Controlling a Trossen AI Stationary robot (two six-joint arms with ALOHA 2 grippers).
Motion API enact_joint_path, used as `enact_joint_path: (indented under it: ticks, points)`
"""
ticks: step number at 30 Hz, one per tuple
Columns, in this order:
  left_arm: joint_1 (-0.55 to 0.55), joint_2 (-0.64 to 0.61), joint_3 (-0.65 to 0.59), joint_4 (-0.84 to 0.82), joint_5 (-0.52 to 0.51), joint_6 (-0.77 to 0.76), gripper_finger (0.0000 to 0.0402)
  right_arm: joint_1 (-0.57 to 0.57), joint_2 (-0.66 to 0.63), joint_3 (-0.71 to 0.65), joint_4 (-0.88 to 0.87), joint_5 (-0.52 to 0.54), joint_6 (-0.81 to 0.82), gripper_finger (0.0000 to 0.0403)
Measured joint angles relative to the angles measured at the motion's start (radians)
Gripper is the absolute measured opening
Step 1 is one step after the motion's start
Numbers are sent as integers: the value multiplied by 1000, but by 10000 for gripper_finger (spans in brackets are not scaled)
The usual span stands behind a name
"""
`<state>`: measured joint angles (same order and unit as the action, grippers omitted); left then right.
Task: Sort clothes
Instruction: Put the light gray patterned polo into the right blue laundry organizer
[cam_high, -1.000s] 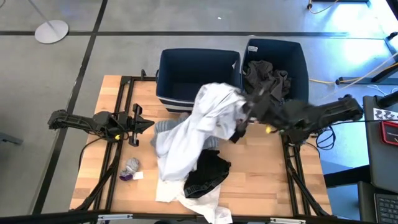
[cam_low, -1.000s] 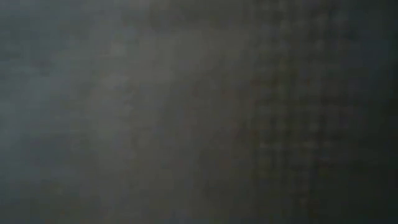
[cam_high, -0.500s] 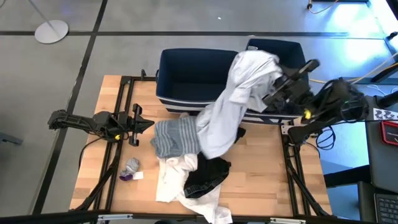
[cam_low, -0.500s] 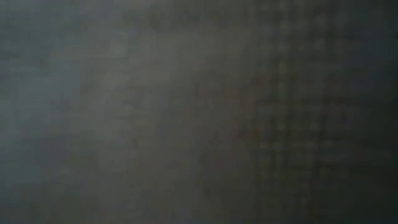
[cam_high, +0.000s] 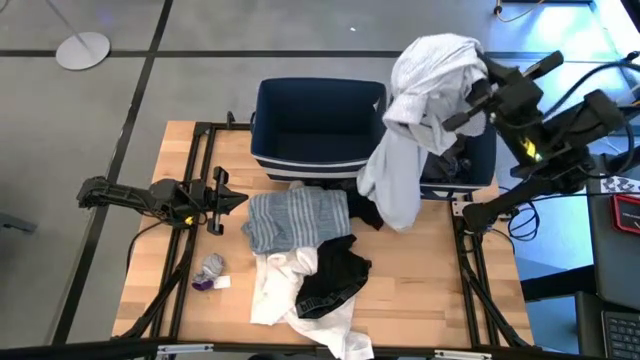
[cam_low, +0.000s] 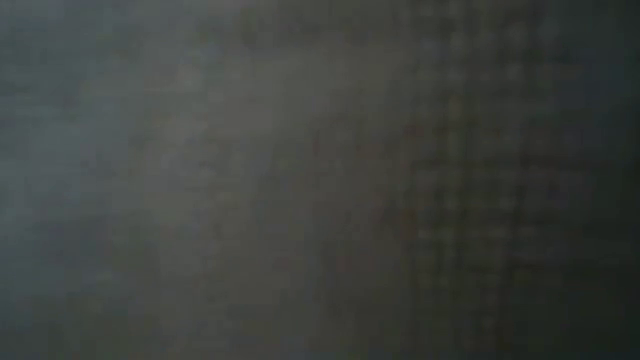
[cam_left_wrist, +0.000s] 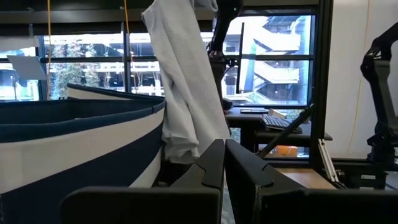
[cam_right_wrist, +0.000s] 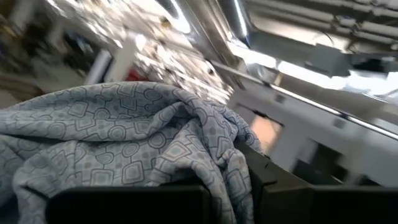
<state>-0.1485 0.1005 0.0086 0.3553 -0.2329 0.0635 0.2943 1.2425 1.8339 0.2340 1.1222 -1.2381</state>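
Observation:
My right gripper (cam_high: 468, 100) is raised high over the right navy bin (cam_high: 482, 165) and is shut on a white patterned garment (cam_high: 420, 110). The garment also shows in the left wrist view (cam_left_wrist: 183, 87). My left gripper (cam_high: 238, 200) waits at the table's left, shut and empty. A grey striped top (cam_high: 295, 220), a white piece (cam_high: 278, 292) and a black item (cam_high: 335, 280) lie in a pile on the table's middle. The low view is dark and shows nothing. My right gripper holds the white garment by a bunched fold (cam_right_wrist: 211, 143) that lies heaped over its fingers; the exact place of contact is hidden by the cloth. The garment is lifted off the pile and hangs slack below the gripper, its lower end (cam_high: 395, 210) in front of the bins.
The left navy bin (cam_high: 318, 125) stands at the table's far edge, beside the right bin, which holds dark clothes (cam_high: 455, 160). A small grey bundle (cam_high: 211, 268) lies near the table's left front. Black frame rails (cam_high: 470, 260) run along both table sides.
My right gripper has gone up and toward the table's far right, from over the pile to above the right bin, carrying the white garment. The garment has lifted clear of the pile and hangs long, uncovering the grey striped top.

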Motion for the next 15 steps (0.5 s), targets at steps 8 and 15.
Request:
enact_joint_path:
  ticks: [8,15]
  points:
    - [0,0,0,0,0,0,4,-14,76,68,-8,93,-76,33]
    - [0,0,0,-1,0,-3,4,-159,67,37,-167,163,29,33]
